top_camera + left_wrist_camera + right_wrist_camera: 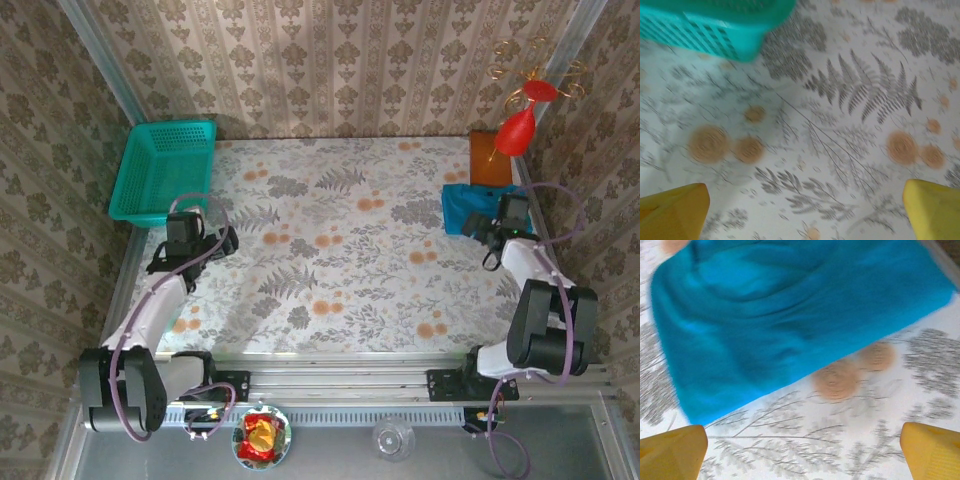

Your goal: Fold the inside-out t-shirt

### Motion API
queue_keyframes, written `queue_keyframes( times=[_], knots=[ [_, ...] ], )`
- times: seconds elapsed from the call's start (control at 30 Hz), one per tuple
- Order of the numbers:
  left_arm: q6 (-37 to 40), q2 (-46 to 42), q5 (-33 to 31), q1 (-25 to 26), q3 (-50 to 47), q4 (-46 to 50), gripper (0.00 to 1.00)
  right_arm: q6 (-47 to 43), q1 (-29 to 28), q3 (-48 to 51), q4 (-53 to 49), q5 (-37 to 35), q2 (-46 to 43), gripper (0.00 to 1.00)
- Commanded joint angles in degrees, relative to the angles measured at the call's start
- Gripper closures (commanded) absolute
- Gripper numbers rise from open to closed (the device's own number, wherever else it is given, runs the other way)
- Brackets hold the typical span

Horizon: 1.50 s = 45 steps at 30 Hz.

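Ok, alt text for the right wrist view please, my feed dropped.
A blue-teal t-shirt lies folded flat on the floral tabletop, across the upper frame. The right claw is open and empty, its yellow fingertips at the bottom corners, over bare tabletop.

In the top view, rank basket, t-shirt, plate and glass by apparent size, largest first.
1. basket
2. t-shirt, partly hidden, so only narrowly ahead of the next
3. plate
4. glass

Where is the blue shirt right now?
In the top view, the shirt lies folded flat at the table's far right side, just in front of the right hand.
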State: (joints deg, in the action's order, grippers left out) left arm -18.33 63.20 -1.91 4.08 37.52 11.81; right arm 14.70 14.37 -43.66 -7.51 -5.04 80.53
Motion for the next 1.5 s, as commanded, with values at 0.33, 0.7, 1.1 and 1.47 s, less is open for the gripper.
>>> queue_keyframes(
  times=[0.33,0.7,1.1,1.47],
  knots=[
    [20.9,7.73,-5.86,3.03,-9.42,-35.03,0.0,-8.9,-11.49,16.91,43.01,2.15,-1.17,0.0],
    [21.94,17.23,3.77,-3.93,-14.48,-56.38,0.0,-11.54,-14.34,20.83,57.58,1.24,7.11,0.0],
    [21.49,25.97,11.54,-6.54,-15.95,-66.1,0.0,-11.88,-14.63,20.47,56.56,0.69,6.92,0.0],
    [23.44,25.88,5.95,-3.45,-16.49,-67.05,0.0,-12.3,-15.16,20.28,56.24,-0.06,7.01,0.0]
  ],
)
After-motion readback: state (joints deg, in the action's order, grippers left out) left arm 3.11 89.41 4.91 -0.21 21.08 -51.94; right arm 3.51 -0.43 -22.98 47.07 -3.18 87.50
